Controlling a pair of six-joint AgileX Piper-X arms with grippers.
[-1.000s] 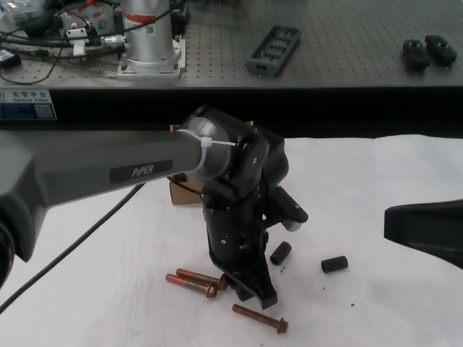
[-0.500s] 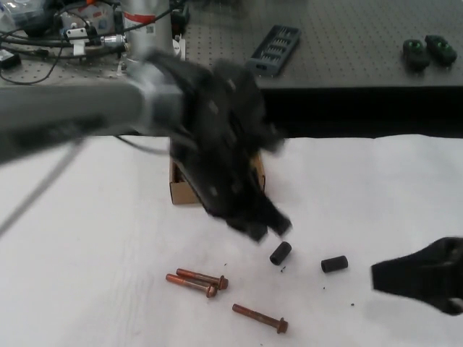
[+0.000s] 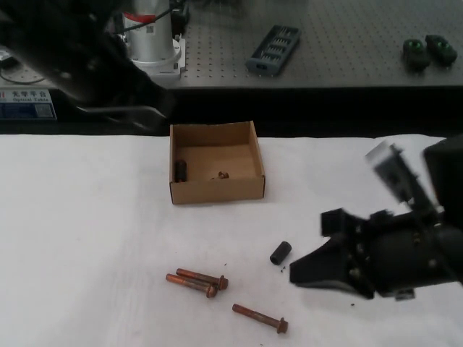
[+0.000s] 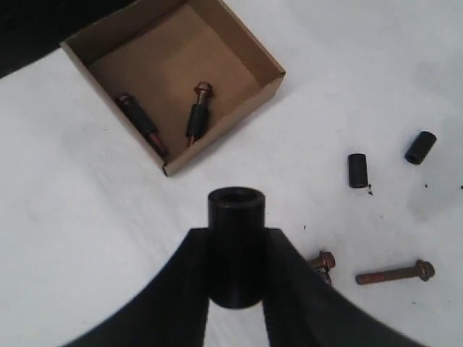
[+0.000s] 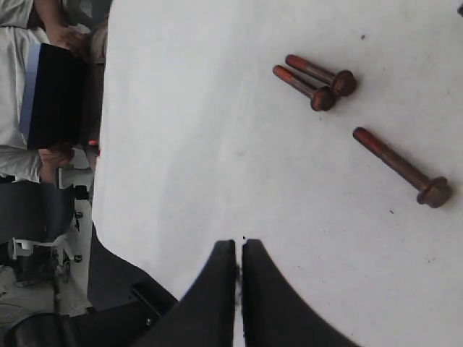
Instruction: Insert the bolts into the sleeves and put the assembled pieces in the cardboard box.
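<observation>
You find no text here that can be read with certainty. A blue and white label [image 3: 27,105] stands on the front edge of the far table [image 3: 325,50]. A small sticker [image 3: 150,30] stands on the metal cylinder [image 3: 153,52]. The print on both is too small to make out.

A white cloth [image 3: 87,238] covers the near bench from 3 through 6 to 9 o'clock. Behind it lies a dark perforated metal table [image 3: 340,50]. On that table, a shiny metal cylinder [image 3: 150,40] stands on a flat base at 11 o'clock. A grey ridged tray [image 3: 273,48] lies near 12, and two dark rounded pieces [image 3: 430,50] sit side by side at 2. A blue-and-white label [image 3: 25,103] is on the table's front edge at 10.
</observation>
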